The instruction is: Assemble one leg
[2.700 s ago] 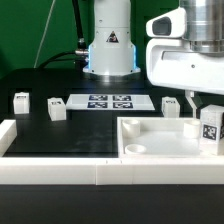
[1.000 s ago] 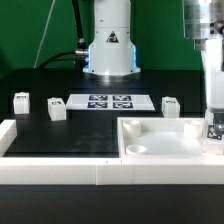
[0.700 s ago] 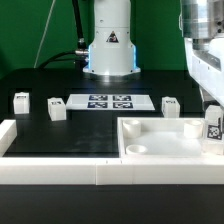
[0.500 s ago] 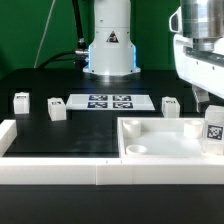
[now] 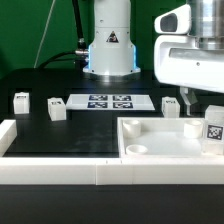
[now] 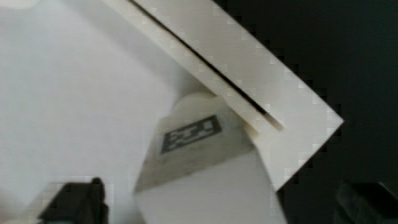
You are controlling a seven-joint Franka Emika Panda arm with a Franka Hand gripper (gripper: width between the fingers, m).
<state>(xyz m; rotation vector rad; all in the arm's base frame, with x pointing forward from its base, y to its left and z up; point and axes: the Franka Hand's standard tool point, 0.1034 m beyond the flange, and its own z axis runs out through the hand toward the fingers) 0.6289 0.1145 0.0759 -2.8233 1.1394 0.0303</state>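
Note:
A leg with a black-and-white tag stands upright in the corner of the large white tray-like piece at the exterior view's right. My gripper hangs just above and slightly left of it, jaws open and empty. In the wrist view the same leg lies between my two dark fingertips, with a gap on each side. Three more legs stand on the black table: two on the left and one behind the tray piece.
The marker board lies flat at the back middle, in front of the robot base. A low white wall runs along the table's front and left edge.
A second ago my gripper was just above the leg in the tray corner. It has since turned a little in place. The leg stays standing there.

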